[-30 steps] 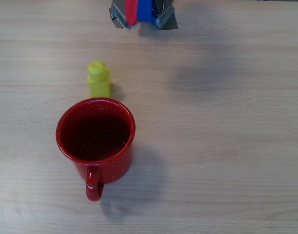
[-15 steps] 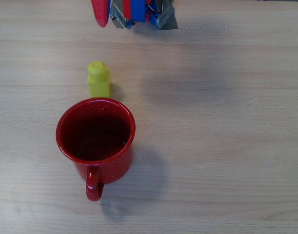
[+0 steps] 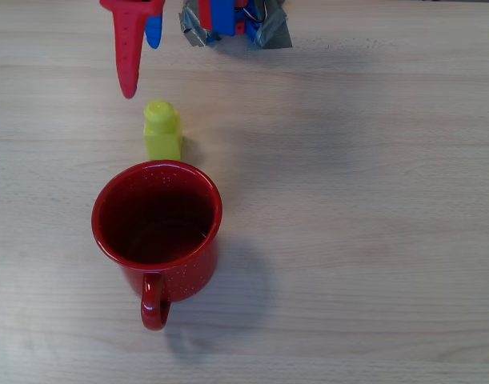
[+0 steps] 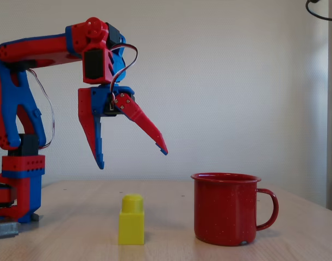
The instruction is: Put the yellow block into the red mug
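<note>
A red-and-blue robot arm (image 4: 30,81) reaches out over a pale wooden worktop (image 3: 356,200), its pincer (image 4: 132,156) hanging in the air with the two fingers spread wide apart and nothing between them. In the fixed view the pincer sits above the yellow block (image 4: 132,220) and well clear of it. The yellow block stands upright on the worktop (stud on top), just to the left of the red mug (image 4: 226,207) and apart from it. The red mug stands upright with its handle turned to the right, away from the block. In the overhead view its dark red inside (image 3: 156,214) looks empty, and one red fingertip (image 3: 129,76) points down close beside the block's stud.
</note>
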### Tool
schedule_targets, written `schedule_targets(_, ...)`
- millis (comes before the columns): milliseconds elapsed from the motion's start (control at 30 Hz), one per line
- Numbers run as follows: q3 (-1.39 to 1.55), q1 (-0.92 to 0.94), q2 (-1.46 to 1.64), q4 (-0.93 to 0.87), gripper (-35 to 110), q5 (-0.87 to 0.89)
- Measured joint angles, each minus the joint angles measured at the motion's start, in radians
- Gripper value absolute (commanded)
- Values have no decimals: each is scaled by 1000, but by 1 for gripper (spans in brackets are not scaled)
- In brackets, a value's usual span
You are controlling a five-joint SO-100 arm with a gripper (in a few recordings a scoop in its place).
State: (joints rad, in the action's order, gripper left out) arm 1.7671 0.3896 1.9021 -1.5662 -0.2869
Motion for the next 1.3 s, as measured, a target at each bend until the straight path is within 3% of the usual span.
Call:
schedule_targets(433,52,15,-106,43,49,-15)
schedule_targets(1300,278,-12,-193,382,49,-17)
